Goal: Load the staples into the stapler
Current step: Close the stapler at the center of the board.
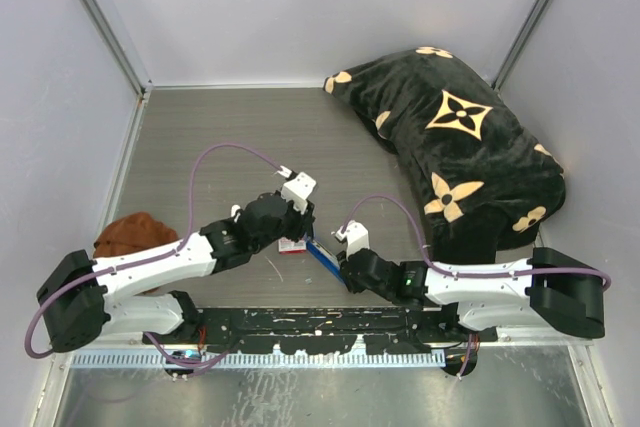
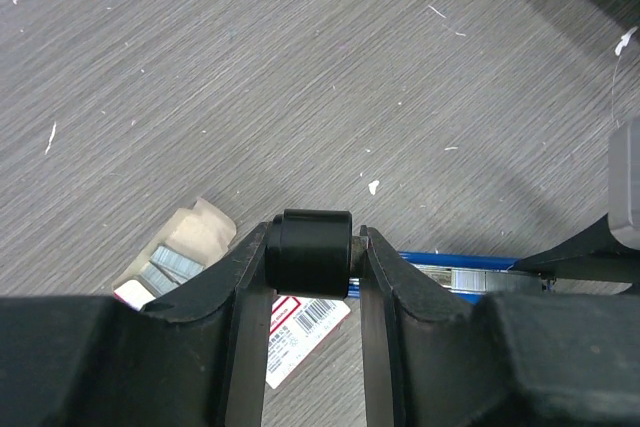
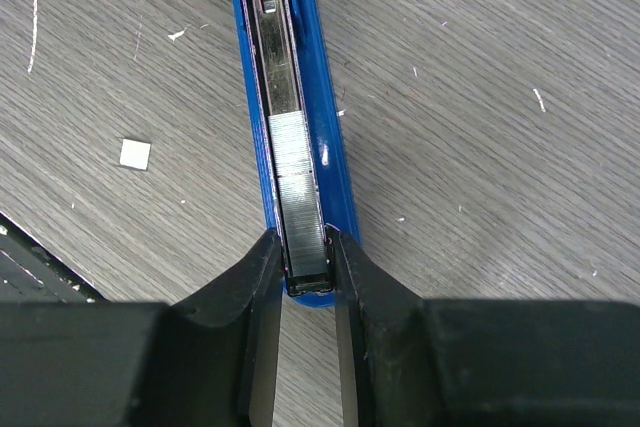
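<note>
Plainly, stapler [image 3: 330, 157] lay opened on table [image 2: 300, 67], silver channel [image 3: 275, 57] facing up, staples [image 3: 293, 187] sitting inside channel toward near end. Right gripper [image 3: 304, 245] pinched stapler's near end, both fingers against blue sides. Left gripper [image 2: 310, 242] closed around black rounded piece [image 2: 310, 257] (whether stapler's own part, could not tell). Just beside it, red-and-white cardboard box [image 2: 205, 227] lay, grey staple strips [image 2: 175, 267] in separate tan tray.

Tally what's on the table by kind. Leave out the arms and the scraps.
Stapler: 1
Staple box: 1
Staple batches: 2 (staples in the channel, staples in the tan tray)
Cloths: 2 (brown cloth, black patterned cloth)
Total: 6
</note>
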Robot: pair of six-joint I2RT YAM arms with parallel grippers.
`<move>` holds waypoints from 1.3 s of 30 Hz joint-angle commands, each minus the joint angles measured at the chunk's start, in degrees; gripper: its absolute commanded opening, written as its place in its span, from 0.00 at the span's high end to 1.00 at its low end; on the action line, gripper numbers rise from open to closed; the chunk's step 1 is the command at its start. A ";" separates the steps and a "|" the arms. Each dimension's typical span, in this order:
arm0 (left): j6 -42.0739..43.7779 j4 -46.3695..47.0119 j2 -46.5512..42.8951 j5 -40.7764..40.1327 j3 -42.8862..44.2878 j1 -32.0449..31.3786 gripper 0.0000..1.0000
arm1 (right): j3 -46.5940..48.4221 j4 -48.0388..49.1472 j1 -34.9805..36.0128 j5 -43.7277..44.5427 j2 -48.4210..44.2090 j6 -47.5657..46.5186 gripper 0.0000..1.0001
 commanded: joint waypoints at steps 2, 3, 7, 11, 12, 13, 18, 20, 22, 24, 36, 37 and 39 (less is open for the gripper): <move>0.40 -0.21 -1.11 -6.56 3.68 -5.27 1.00 | 0.31 4.23 -0.30 5.21 0.04 2.68 0.95; 0.38 -0.21 -0.97 -7.16 3.77 -6.09 1.00 | 0.10 4.46 -0.28 5.35 -0.03 2.80 0.96; 0.02 -0.29 0.60 -9.36 4.51 -10.24 1.00 | -0.99 5.00 -0.23 5.77 -0.80 3.39 0.99; 0.59 -1.33 3.30 -13.74 5.76 -14.01 1.00 | -2.16 5.07 -0.23 6.23 -2.12 4.09 0.99; 0.66 -1.70 3.98 -14.60 6.17 -14.86 1.00 | -2.47 5.07 -0.23 6.35 -2.53 4.37 0.99; 0.73 -1.99 4.56 -15.28 6.63 -15.60 1.00 | -2.75 5.14 -0.27 6.44 -2.93 4.55 0.99; 0.14 -3.07 8.06 -18.51 8.24 -18.71 1.00 | -4.44 5.12 -0.23 6.71 -4.79 5.67 0.99; -0.13 -3.58 9.26 -19.65 8.94 -19.84 1.00 | -4.97 5.08 -0.23 6.80 -5.40 5.98 0.99; -0.57 -3.98 10.47 -20.70 9.48 -21.07 1.00 | -5.40 5.07 -0.25 6.92 -5.97 6.09 0.99; -1.60 -4.61 11.47 -22.32 10.19 -21.89 1.00 | -5.69 5.11 -0.23 7.13 -6.40 6.38 0.99; -5.56 -8.23 16.96 -27.90 14.22 -27.07 0.86 | -8.09 5.64 -0.23 8.48 -8.36 9.36 0.89; -5.84 -8.30 17.25 -27.95 14.45 -27.21 0.84 | -8.27 5.61 -0.23 8.50 -8.55 9.47 0.89; -6.43 -8.41 17.64 -27.71 14.48 -27.31 0.81 | -8.45 5.64 -0.23 8.54 -8.90 9.56 0.87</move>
